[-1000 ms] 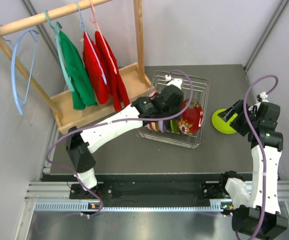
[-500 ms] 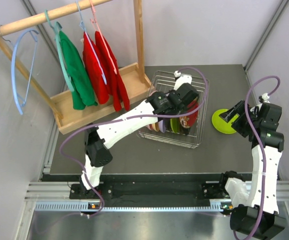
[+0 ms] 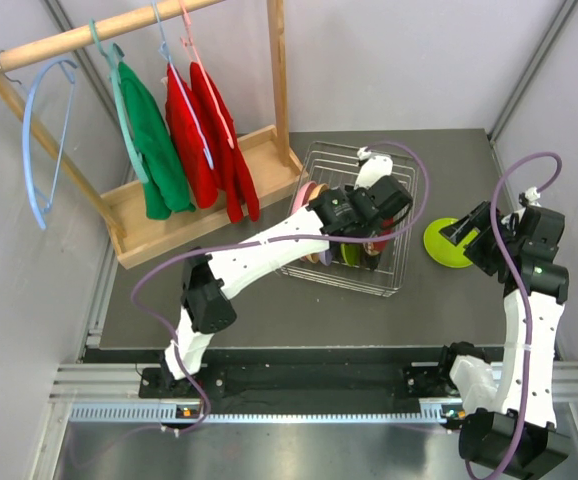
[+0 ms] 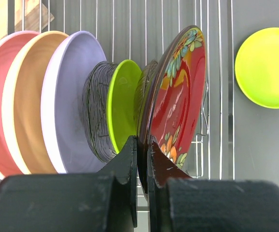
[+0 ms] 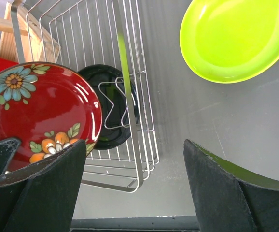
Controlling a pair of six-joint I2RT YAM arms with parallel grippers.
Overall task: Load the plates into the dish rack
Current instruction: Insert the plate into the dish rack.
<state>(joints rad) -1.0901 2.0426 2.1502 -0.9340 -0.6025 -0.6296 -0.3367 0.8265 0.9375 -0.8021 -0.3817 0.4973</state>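
Top external view: dark table (image 3: 299, 310), pale walls (image 3: 399, 60), wooden clothes stand (image 3: 99, 35); left gripper (image 4: 142, 142) pinches the red plate (image 4: 180, 96) in the rack (image 5: 146, 135), right gripper (image 5: 134, 145) spread wide

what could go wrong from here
The left gripper pinches the rim of the tilted red plate, close against the neighbouring plate; letting go early could tip it against the dish rack, and pulling back could drag the neighbour. The lime plate lies flat on the table, so the open right gripper may push it.
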